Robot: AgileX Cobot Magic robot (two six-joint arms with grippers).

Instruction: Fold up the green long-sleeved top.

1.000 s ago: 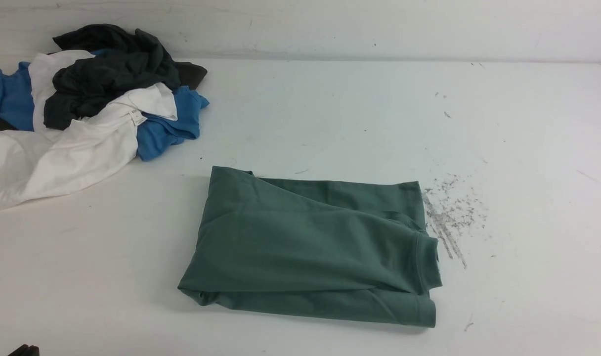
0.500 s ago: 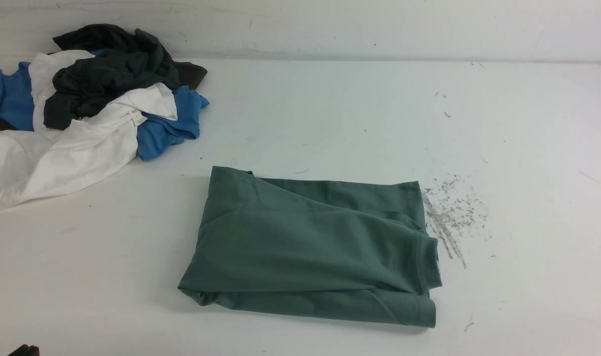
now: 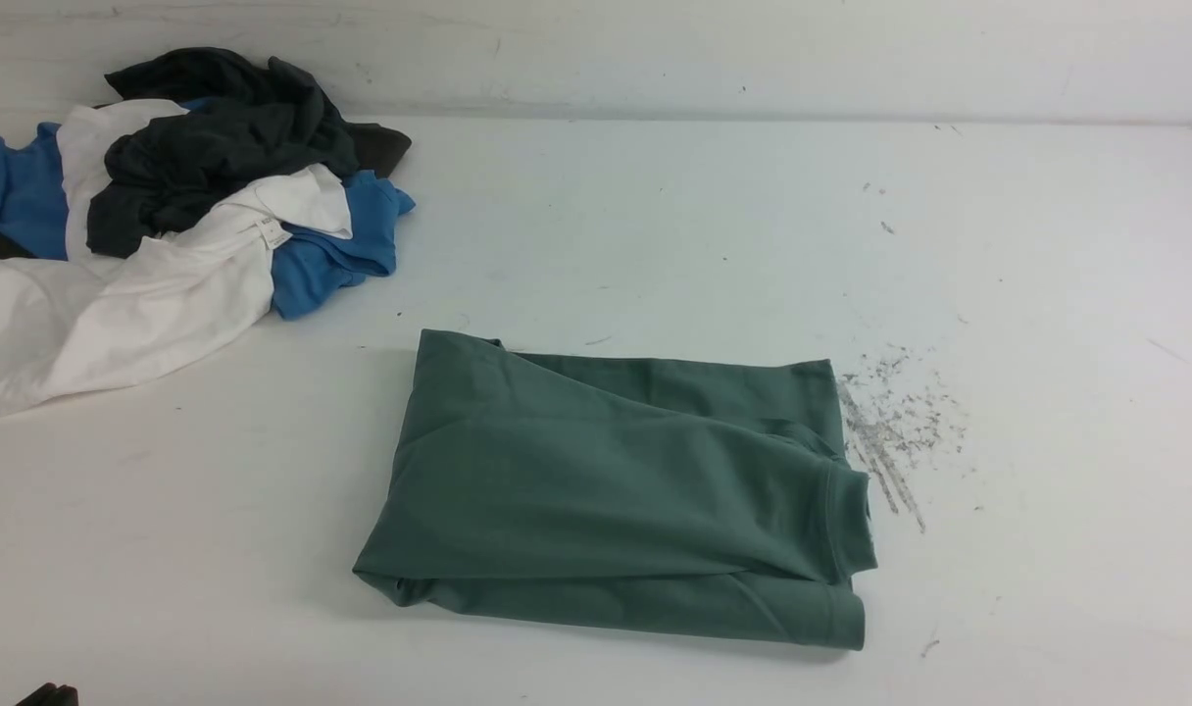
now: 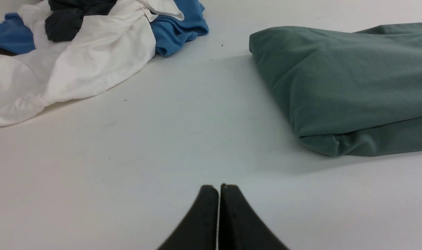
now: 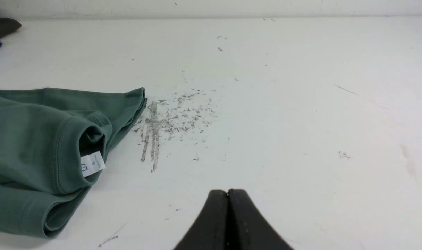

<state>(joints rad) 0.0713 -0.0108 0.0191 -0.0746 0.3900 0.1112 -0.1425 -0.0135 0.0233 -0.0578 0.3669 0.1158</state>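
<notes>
the green long-sleeved top (image 3: pixel 616 500) lies folded in a neat rectangle mid-table. both the left gripper (image 4: pixel 218 189) and the right gripper (image 5: pixel 227 193) are closed and empty, well clear of it. the folding looks finished.

Sage-green top (image 3: pixel 606 500) on white table (image 3: pixel 655 245); black, white, blue garments (image 3: pixel 165 216); black fingers (image 4: pixel 231 222).

Top (image 3: pixel 616 490) lies right of, before clothes pile (image 3: pixel 165 216).

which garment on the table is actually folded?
The green top: a flat rectangle lying alone mid-table. The dark, white and blue garments lie crumpled in a heap at the far left.
</notes>
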